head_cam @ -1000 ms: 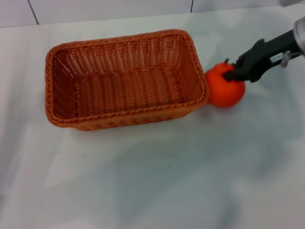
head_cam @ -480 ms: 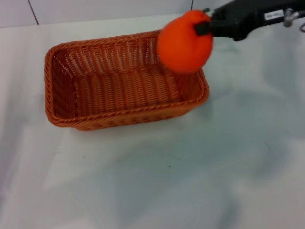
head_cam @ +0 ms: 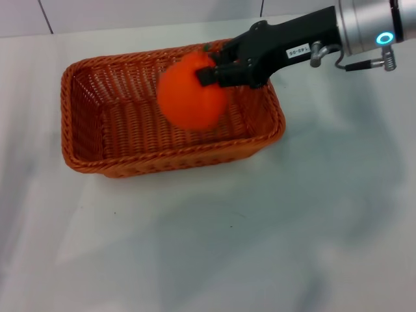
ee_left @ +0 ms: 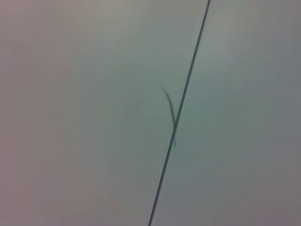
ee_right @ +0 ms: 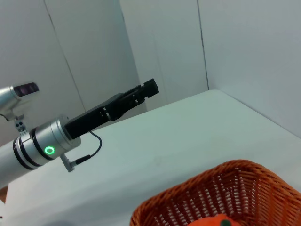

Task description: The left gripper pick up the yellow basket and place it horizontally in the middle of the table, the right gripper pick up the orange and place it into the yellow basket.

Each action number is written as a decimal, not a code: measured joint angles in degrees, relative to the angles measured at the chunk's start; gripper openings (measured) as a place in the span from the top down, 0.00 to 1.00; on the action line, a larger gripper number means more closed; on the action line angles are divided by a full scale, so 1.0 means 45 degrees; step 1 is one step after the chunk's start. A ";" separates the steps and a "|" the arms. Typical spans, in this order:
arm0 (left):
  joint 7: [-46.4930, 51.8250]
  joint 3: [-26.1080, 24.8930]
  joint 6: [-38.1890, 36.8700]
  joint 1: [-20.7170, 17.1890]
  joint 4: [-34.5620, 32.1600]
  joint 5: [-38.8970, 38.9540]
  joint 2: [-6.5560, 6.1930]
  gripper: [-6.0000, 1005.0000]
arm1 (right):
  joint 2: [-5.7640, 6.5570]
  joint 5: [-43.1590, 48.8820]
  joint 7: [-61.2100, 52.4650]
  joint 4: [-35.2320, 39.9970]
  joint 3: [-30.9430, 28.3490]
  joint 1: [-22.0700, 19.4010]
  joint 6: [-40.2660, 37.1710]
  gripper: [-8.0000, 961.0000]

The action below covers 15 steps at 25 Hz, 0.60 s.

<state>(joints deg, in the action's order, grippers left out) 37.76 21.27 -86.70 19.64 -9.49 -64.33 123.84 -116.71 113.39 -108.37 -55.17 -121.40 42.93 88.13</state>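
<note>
1. Right pincer (head_cam: 209,70) clamped on the orange (head_cam: 190,99); fruit held above the wicker basket (head_cam: 91,140) interior.
2. Basket rests on the white counter (head_cam: 273,221); left pincer (ee_right: 149,89) raised well apart, fingers part open.

Orange over the basket, from where I sit.
I see the wicker basket (head_cam: 172,107) on the table (head_cam: 260,221), left of centre; the right gripper (head_cam: 218,70) reaches in from the right, holding the orange (head_cam: 188,97) above the basket's interior.

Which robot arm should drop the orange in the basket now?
The right. The right gripper already holds the orange over the wicker basket; the left gripper is parked far away.
</note>
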 joint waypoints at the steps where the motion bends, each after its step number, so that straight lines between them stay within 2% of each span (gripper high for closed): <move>1: 0.0049 0.0000 0.0000 -0.0007 0.0000 0.0000 0.0000 0.43 | -0.0038 -0.0021 0.0029 0.0025 -0.0041 -0.0013 -0.0034 0.83; 7: 0.0111 0.0000 0.0026 -0.0010 0.0000 0.0000 0.0000 0.43 | -0.0056 -0.0700 0.0147 0.0178 -0.0188 -0.0358 -0.0269 0.74; 10: 0.0111 0.0000 0.0036 -0.0010 0.0008 0.0000 0.0000 0.43 | -0.0015 -0.1173 0.0375 0.0311 -0.0455 -0.0696 -0.0342 0.59; 12: 0.0110 -0.0002 0.0023 -0.0010 0.0044 0.0000 -0.0001 0.43 | -0.0131 -0.2061 0.1216 0.0366 -0.1097 -0.1272 -0.0367 0.49; 13: 0.0110 -0.0002 0.0023 -0.0010 0.0044 0.0000 -0.0001 0.43 | -0.0131 -0.2061 0.1216 0.0366 -0.1097 -0.1272 -0.0367 0.41; 15: 0.0111 0.0000 -0.0034 -0.0009 0.0101 0.0000 0.0000 0.43 | -0.0345 -0.3297 0.2506 0.0572 -0.1715 -0.1899 -0.0389 0.24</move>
<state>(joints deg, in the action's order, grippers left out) 38.26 21.27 -86.85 19.60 -9.03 -64.33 123.84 -118.26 98.55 -97.09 -52.59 -129.12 34.38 86.38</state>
